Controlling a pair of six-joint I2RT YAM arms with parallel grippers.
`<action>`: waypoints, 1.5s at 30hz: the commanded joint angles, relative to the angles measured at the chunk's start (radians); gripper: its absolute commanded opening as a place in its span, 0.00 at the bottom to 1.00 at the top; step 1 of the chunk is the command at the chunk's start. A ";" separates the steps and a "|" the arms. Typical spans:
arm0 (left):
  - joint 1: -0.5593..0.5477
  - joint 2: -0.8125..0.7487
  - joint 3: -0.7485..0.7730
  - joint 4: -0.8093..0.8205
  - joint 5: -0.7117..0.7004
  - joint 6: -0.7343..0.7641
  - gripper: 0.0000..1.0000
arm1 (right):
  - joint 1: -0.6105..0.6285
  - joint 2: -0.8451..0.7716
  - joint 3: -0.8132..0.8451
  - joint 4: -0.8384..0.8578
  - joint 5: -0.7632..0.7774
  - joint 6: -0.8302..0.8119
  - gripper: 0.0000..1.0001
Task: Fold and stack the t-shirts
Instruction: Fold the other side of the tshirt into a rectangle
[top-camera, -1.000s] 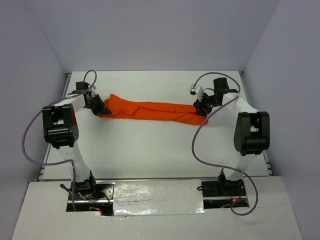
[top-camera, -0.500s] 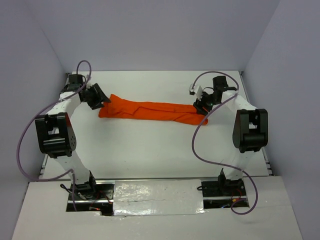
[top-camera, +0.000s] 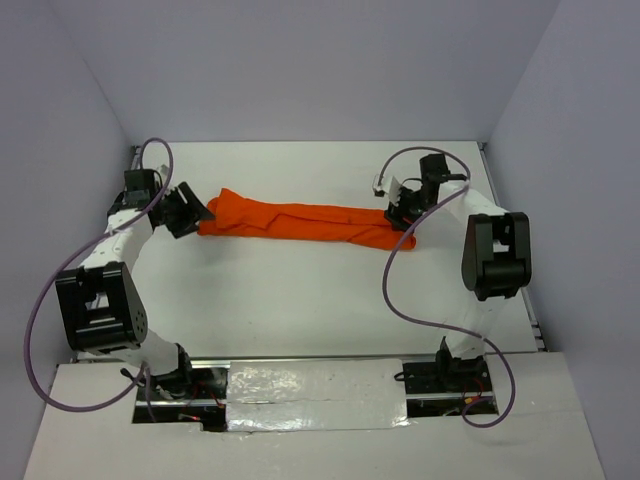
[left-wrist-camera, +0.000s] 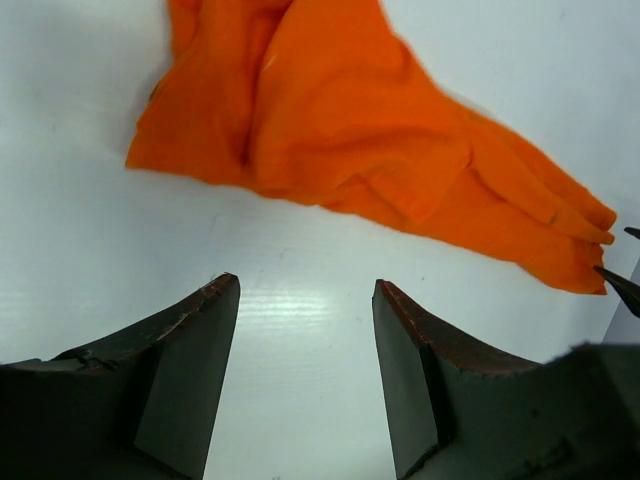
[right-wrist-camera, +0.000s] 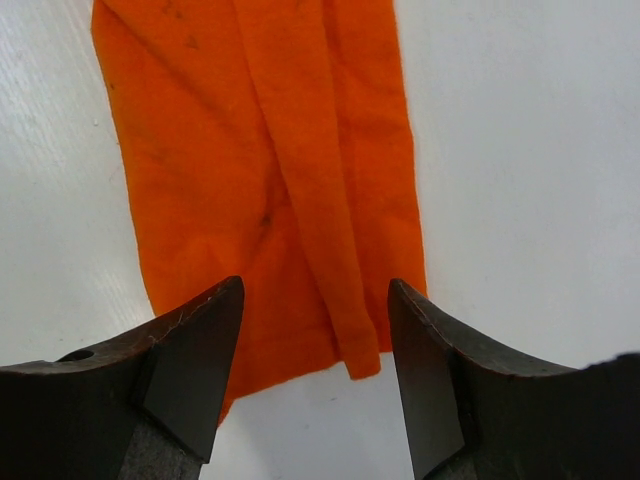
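The orange t-shirt (top-camera: 300, 220) lies on the white table as a long narrow band running left to right, bunched at its left end. My left gripper (top-camera: 192, 213) stands open just left of that end. In the left wrist view only bare table shows between its fingers (left-wrist-camera: 190, 350), and the t-shirt (left-wrist-camera: 350, 130) lies a little ahead of them. My right gripper (top-camera: 400, 213) is open over the band's right end. From the right wrist, the hem of the t-shirt (right-wrist-camera: 270, 170) shows between the spread fingertips (right-wrist-camera: 200, 350), not pinched.
Bare white table (top-camera: 300, 300) stretches between the cloth and the arm bases. Grey walls (top-camera: 300, 70) close in the back and both sides. Purple cables (top-camera: 395, 290) loop beside each arm.
My left gripper let go of the shirt's left end, opened and drew back to the left as its arm swung outward. The right gripper widened slightly. The shirt stayed put.
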 joint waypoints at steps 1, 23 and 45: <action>0.018 -0.084 -0.054 0.020 0.008 -0.021 0.69 | 0.033 0.040 0.055 -0.014 0.010 -0.062 0.67; 0.061 -0.345 -0.263 -0.030 0.017 -0.054 0.69 | 0.070 0.140 0.073 0.210 0.144 0.045 0.59; 0.068 -0.374 -0.266 -0.045 0.032 -0.061 0.69 | 0.067 0.237 0.219 0.319 0.316 0.279 0.56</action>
